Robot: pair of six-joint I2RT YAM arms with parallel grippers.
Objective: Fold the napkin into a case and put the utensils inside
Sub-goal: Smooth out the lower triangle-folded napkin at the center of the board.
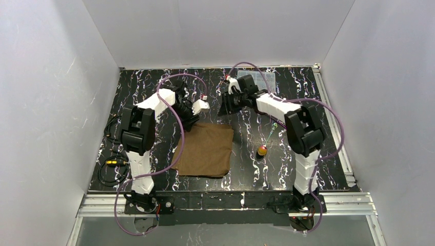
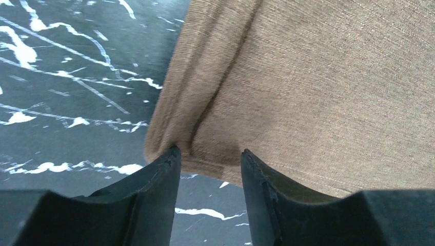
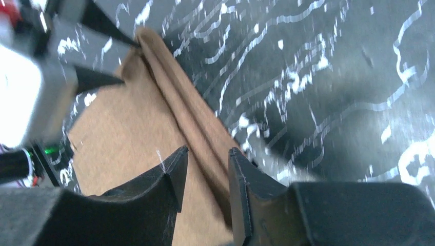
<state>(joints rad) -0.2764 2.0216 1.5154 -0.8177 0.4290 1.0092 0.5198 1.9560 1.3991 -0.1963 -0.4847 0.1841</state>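
Both left end effector and right end effector straddle napkin's edge.

Robotics lab cell: white panel walls, black marbled table, aluminium rail frame.

The napkin lies on the table, a utensil to its right, a box far behind.

We've got a plain brown napkin on the black, white-veined table; at its three o'clock, a gold-orange-headed utensil.
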